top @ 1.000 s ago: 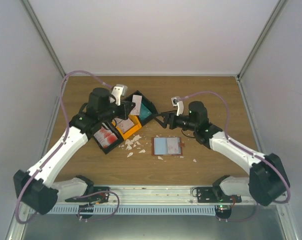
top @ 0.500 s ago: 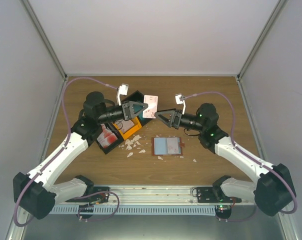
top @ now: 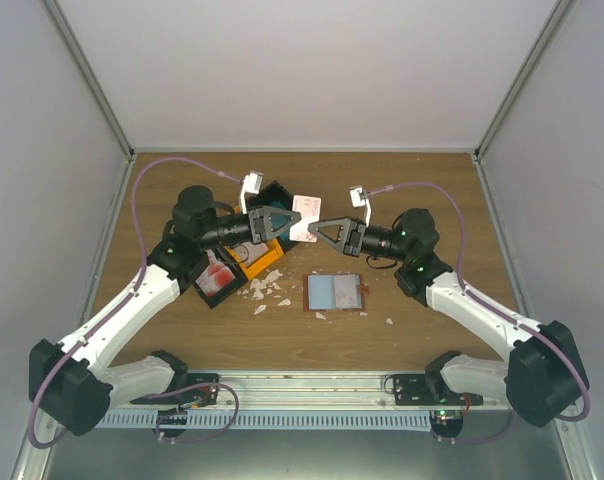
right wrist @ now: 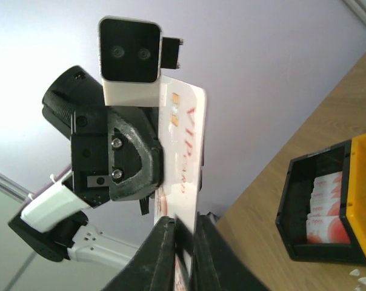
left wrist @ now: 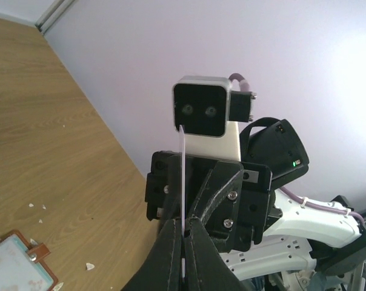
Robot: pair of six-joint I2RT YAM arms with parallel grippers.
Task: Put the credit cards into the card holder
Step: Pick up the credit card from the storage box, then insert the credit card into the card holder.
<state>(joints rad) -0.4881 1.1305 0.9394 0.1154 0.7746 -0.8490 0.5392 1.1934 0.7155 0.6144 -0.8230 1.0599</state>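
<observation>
Moved: the right end effector (top: 315, 227) has risen, and its fingers have drawn in from a wide spread. The left end effector (top: 290, 222) has carried the card off the bins toward the middle.
Card: a thin, stiff, white rectangular plastic credit card (top: 305, 208) with rounded corners, red lettering and a small orange chip-like mark (right wrist: 186, 139). It is held in the air between the two end effectors, behind the holder. From the left wrist it shows only as a fine pale line, edge-on (left wrist: 182, 176).
Left end effector: the matte black wedge-shaped fingers are pressed together (left wrist: 183, 242), clamped on one end of the card.
Right end effector: the black fingers are nearly together (right wrist: 184, 221), with the card's lower end showing in the slim gap between them. I cannot tell whether the pads press it.
Card holder: a small reddish-brown leather rectangular folder (top: 334, 292) lies open and flat on the tabletop, well apart from both end effectors. A pale blue-grey panel fills its brown border, and its tab carries silvery studs (left wrist: 16, 267).
Bins: a black plastic box (top: 214, 278) holding white cards with red marks (right wrist: 325, 212) sits just beside an orange plastic box (top: 260, 258).
Scraps: tiny ragged white bits (top: 267, 290) are scattered between the bins and the holder.
Tabletop: smooth brown wood grain (top: 412, 190).
</observation>
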